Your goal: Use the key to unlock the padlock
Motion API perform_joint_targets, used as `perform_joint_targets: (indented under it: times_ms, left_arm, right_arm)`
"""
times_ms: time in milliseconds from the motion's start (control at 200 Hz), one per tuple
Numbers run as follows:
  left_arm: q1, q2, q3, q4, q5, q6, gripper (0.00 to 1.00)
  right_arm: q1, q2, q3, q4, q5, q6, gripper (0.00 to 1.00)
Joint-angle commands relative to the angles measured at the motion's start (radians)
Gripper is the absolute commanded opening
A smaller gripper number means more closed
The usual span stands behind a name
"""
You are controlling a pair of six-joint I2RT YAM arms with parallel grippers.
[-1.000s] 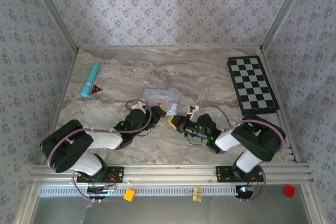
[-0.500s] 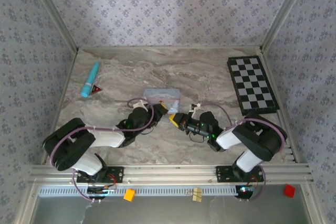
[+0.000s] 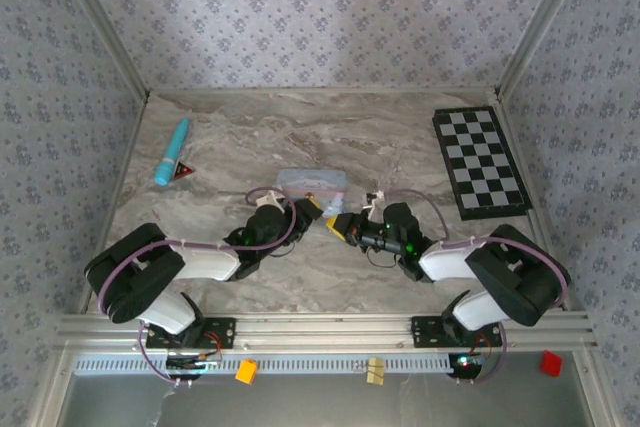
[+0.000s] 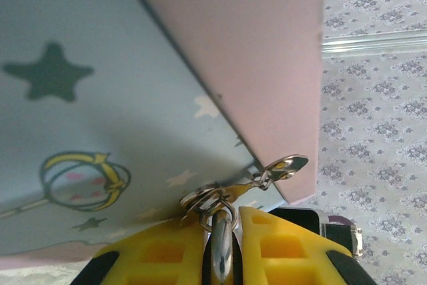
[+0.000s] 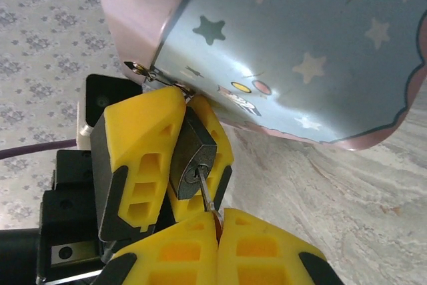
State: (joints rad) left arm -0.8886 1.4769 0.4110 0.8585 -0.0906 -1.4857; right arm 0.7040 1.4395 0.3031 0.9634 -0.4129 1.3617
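The small dark padlock point(image 5: 189, 153) hangs by its metal shackle point(image 4: 222, 248) from the latch ring point(image 4: 207, 199) on the pastel tin point(image 3: 311, 183). My left gripper point(image 4: 223, 226) is shut on the padlock, its yellow fingers point(image 5: 137, 158) clamping the body from both sides. My right gripper point(image 5: 217, 215) is shut on the key point(image 5: 206, 191), whose thin blade sits with its tip in the keyhole on the padlock's end face. In the top view the left gripper point(image 3: 312, 208) and the right gripper point(image 3: 339, 224) meet just in front of the tin.
A checkerboard point(image 3: 480, 160) lies at the back right. A turquoise pen-like tube point(image 3: 171, 150) and a small red triangle point(image 3: 184, 171) lie at the back left. Patterned walls close in the marble table point(image 3: 330, 287) on three sides.
Both grippers have shifted a little to the right, along with the tin. The right gripper has stayed close to the left one, keeping the key at the padlock.
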Motion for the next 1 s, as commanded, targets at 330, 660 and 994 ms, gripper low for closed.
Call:
perform_joint_targets:
  times_ms: [330,660,994]
  left_arm:
    - [-0.124,0.019,0.047,0.145,0.271,0.005,0.0]
    - [-0.124,0.034,0.063,0.158,0.264,0.007,0.0]
    - [-0.094,-0.033,0.022,0.097,0.189,0.015,0.0]
  right_arm:
    - [-0.095,0.045,0.031,0.209,0.054,0.027,0.0]
    - [0.069,0.063,0.122,0.177,0.089,-0.005,0.0]
    - [0.135,0.075,0.027,0.239,0.17,0.036,0.0]
